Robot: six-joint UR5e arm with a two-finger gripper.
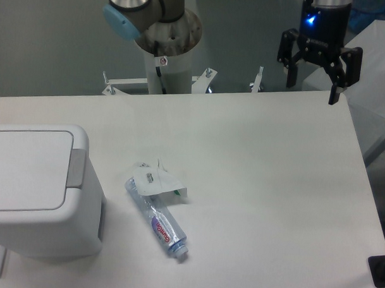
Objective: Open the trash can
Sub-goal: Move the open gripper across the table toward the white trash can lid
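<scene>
I saw the surface (261, 159) carrying the trash can (39, 189) at front left, lid down. Crushed bottle (158, 215) lay just beside it. Pincer (313, 84) hung wide open, empty, far right rear.

Claw (313, 85) pointing downward, fingers spread apart, holding nothing

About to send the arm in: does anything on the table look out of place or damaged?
A crushed clear plastic bottle lies on its side on the table, just right of the closed trash can, with a crumpled white piece lying over its base. The gripper hangs open, far from both.
</scene>
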